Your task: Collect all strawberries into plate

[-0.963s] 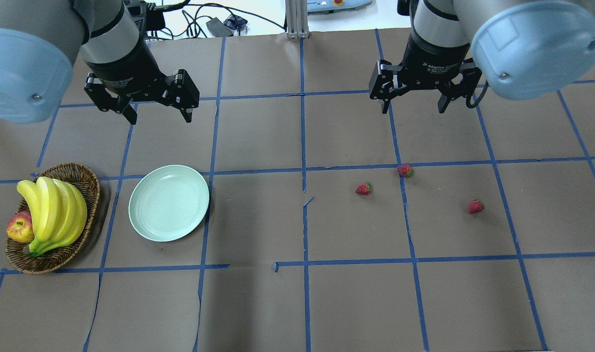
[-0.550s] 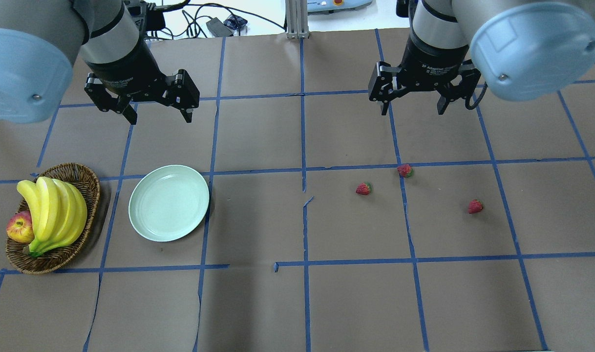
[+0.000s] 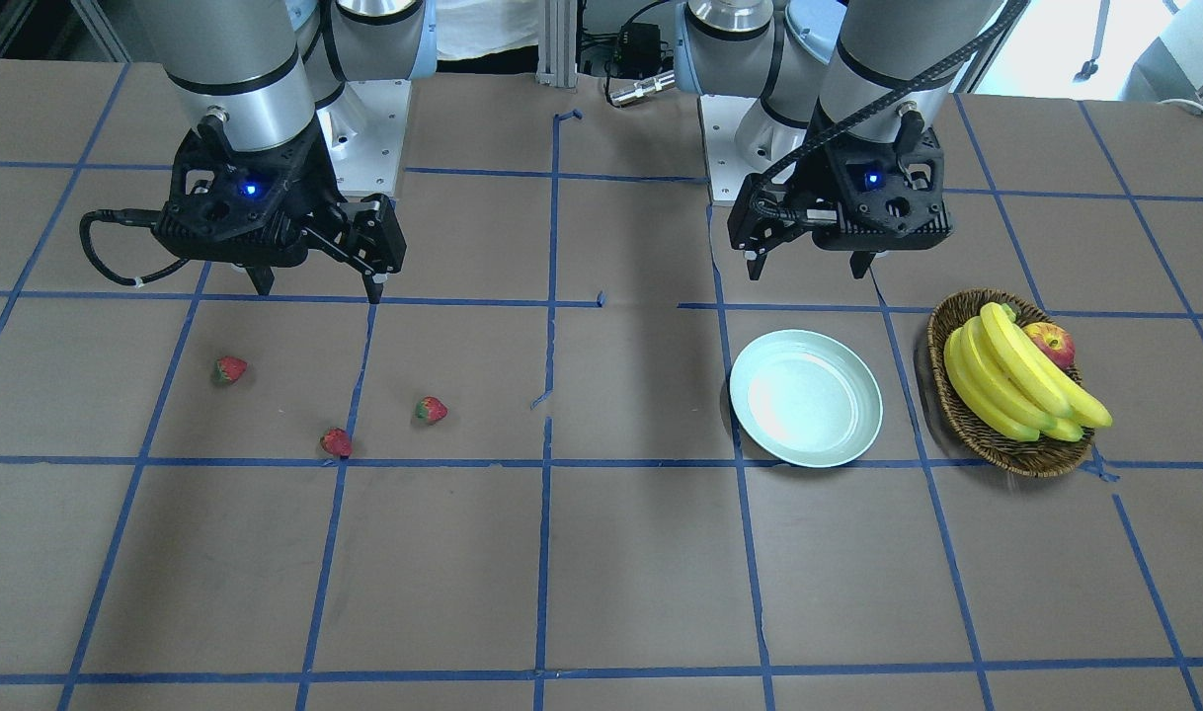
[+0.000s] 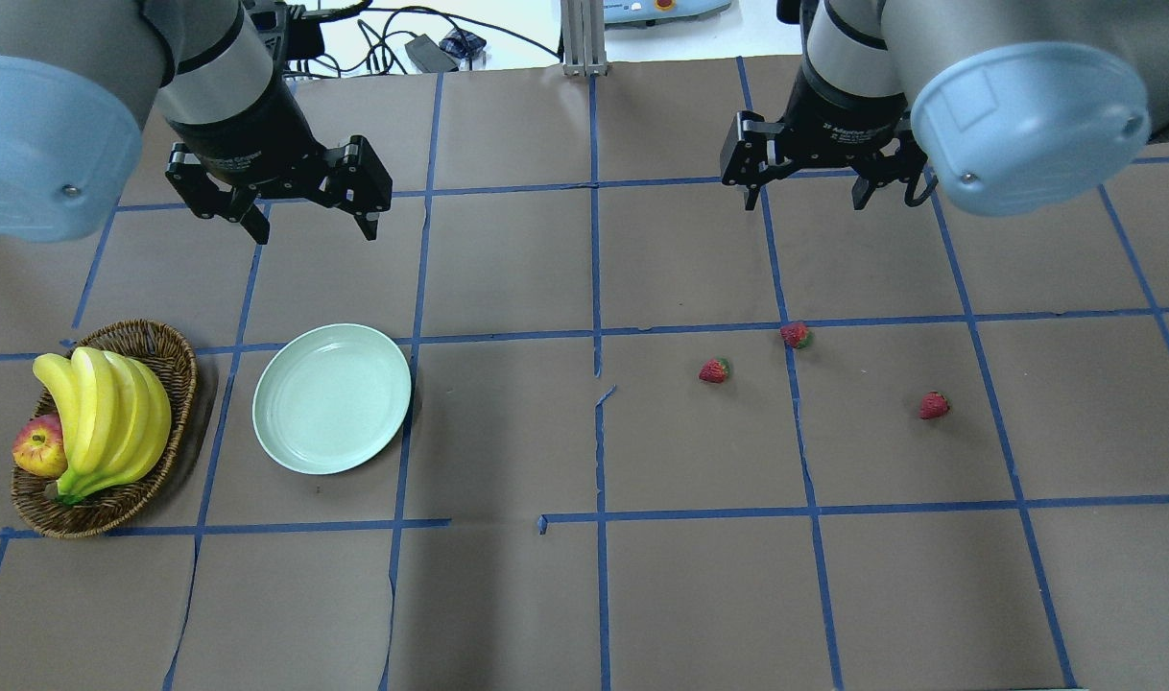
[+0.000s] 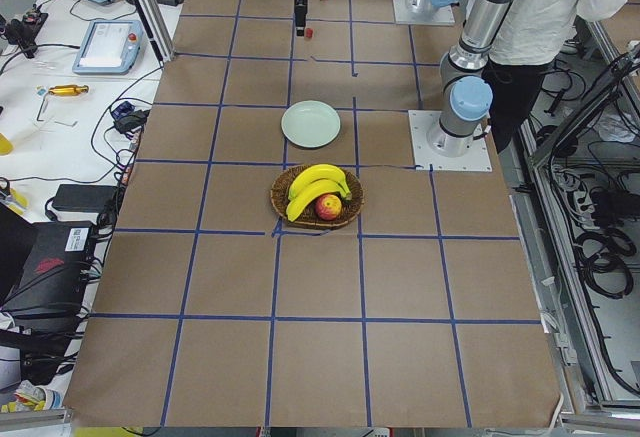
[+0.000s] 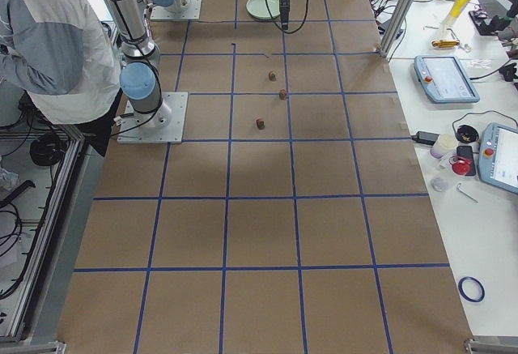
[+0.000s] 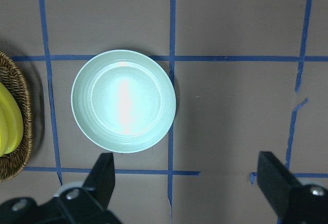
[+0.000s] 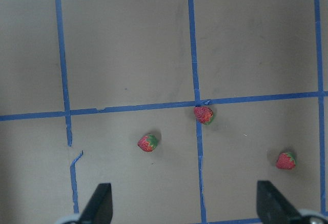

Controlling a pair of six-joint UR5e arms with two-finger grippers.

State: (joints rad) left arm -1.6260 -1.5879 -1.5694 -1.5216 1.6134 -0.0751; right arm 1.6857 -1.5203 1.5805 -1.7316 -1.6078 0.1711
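Change: the right hand (image 4: 805,203) has drawn slightly toward the top of the overhead view. The left hand (image 4: 314,233), plate (image 4: 331,398) and all fruit are unmoved.
Basket (image 4: 186,365): far left of the surface (image 4: 508,595), holding bananas (image 4: 114,413) and an apple (image 4: 37,449). It is no part of the task.
Plate: just right of the basket, apart from it and empty. No berry is delivered yet.
Left hand: fingers spread, empty, raised above the surface beyond the plate. Its wrist camera frames the plate squarely, a sensible watch over the drop-off.
Strawberries: three on the right half, well apart from the plate. They are the left strawberry (image 4: 714,370), the middle strawberry (image 4: 795,335) touching a blue tape line (image 4: 801,451), and the right strawberry (image 4: 934,405).
Right hand: fingers spread, empty, raised beyond the berries. Its camera holds all three in frame, so it is judged to be lining up the first pick.
Risk: the berries are tiny, so a spread hand must centre closely or it may nudge one aside.
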